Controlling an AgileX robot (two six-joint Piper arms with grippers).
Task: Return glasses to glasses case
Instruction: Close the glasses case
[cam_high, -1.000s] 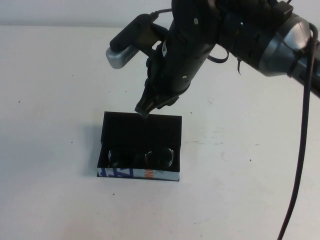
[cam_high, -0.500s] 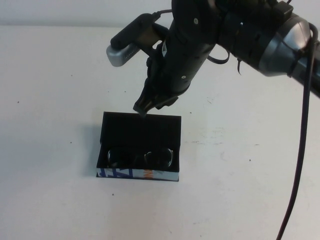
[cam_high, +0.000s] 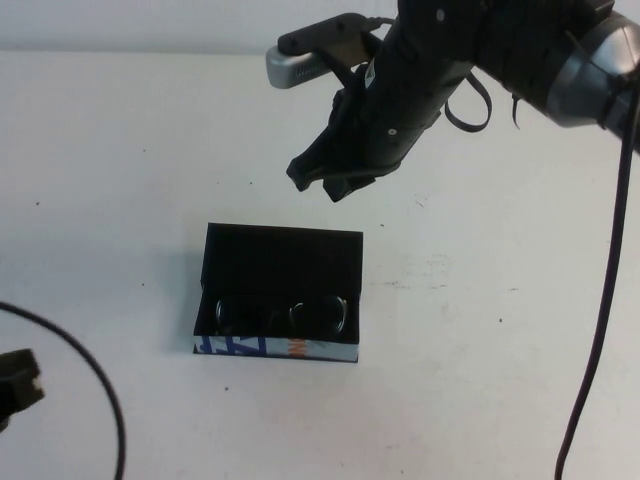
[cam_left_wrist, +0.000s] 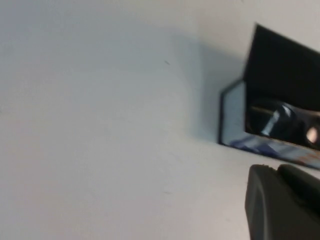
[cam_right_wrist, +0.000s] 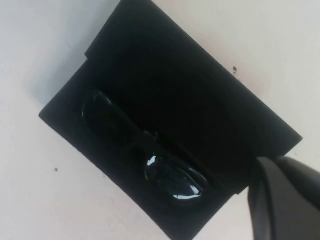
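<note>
Our right gripper (cam_high: 325, 180), seemingly closed and empty, hovers beyond the open black rectangular glasses case (cam_high: 280, 262) holding the dark-framed glasses (cam_high: 283, 316); our left gripper (cam_high: 18, 385), state unclear, sits nearer us.

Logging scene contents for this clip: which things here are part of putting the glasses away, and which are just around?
Part of the job:
- glasses, lying inside the case
- glasses case, lid open
- right claw, hovering above and behind the case, holding nothing
- left claw, at the near left edge

Just around:
- table
- black cables
</note>
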